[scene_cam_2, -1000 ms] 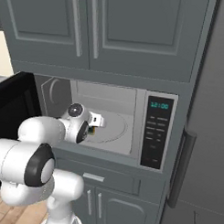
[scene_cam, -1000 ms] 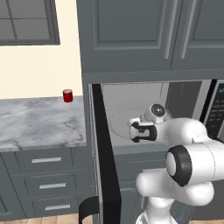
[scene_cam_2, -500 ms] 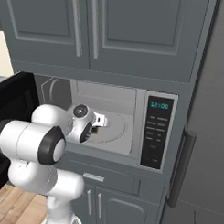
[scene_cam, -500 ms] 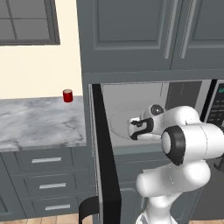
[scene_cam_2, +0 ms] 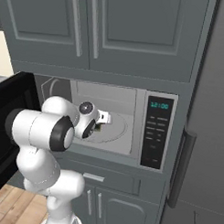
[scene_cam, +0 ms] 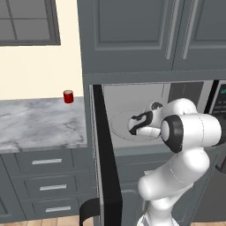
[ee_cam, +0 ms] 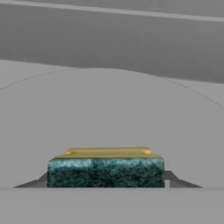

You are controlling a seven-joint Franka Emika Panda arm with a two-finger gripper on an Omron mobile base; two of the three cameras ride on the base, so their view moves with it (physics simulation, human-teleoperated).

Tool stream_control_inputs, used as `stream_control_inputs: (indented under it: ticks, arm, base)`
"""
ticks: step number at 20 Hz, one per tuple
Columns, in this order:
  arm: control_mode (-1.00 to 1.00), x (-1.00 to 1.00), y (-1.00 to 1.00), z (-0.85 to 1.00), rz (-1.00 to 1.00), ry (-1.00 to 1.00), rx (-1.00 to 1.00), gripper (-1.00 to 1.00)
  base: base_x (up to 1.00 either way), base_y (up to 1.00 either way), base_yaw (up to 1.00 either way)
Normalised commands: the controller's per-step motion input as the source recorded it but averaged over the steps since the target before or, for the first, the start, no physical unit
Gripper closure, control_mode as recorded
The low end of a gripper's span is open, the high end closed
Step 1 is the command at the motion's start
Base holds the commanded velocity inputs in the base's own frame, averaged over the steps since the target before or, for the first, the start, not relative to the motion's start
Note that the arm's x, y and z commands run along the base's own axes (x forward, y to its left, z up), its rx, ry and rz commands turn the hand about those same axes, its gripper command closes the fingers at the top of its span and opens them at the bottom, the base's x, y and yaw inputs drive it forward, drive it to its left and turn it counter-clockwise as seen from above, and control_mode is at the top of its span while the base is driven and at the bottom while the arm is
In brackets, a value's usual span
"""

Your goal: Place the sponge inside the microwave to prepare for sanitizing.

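Sponge held inside the open microwave

The sponge (ee_cam: 105, 169), green layer facing the camera, is gripped between the fingers (ee_cam: 175, 180) of the gripper (scene_cam_2: 102, 123), just above the round turntable (ee_cam: 109, 109) within the microwave (scene_cam_2: 156, 133). The black door (scene_cam: 106, 176) is swung open. Farther left, a red can (scene_cam: 68, 96) is seen on the marble tabletop (scene_cam: 35, 126).

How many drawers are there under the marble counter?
3 drawers, stacked under the counter: top, middle, bottom. More may be hidden behind the open microwave door.
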Motion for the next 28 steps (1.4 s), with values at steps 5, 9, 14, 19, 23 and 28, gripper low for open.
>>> stream_control_inputs:
  ticks: [5, 9, 14, 19, 23, 28]
  arm:
    - [-1.0, 0.14, -0.01, -0.17, 0.01, 0.04, 0.0, 1.0]
    - [-1.0, 0.0, 0.0, -0.18, 0.0, 0.04, 0.0, 1.0]
    - [-1.0, 0.04, 0.0, -0.17, 0.01, 0.03, 0.0, -1.0]
    - [-1.0, 0.02, -0.01, -0.07, 0.0, 0.02, 0.0, -1.0]
    - [-1.0, -0.08, 0.0, 0.17, 0.03, -0.02, 0.1, -1.0]
    - [-1.0, -0.23, 0.0, 0.14, 0.02, -0.04, 0.1, -1.0]
  base:
    - [0.0, 0.0, 0.0]
    - [0.0, 0.0, 0.0]
    - [0.0, 0.0, 0.0]
    - [0.0, 0.0, 0.0]
    - [0.0, 0.0, 0.0]
    - [0.0, 0.0, 0.0]
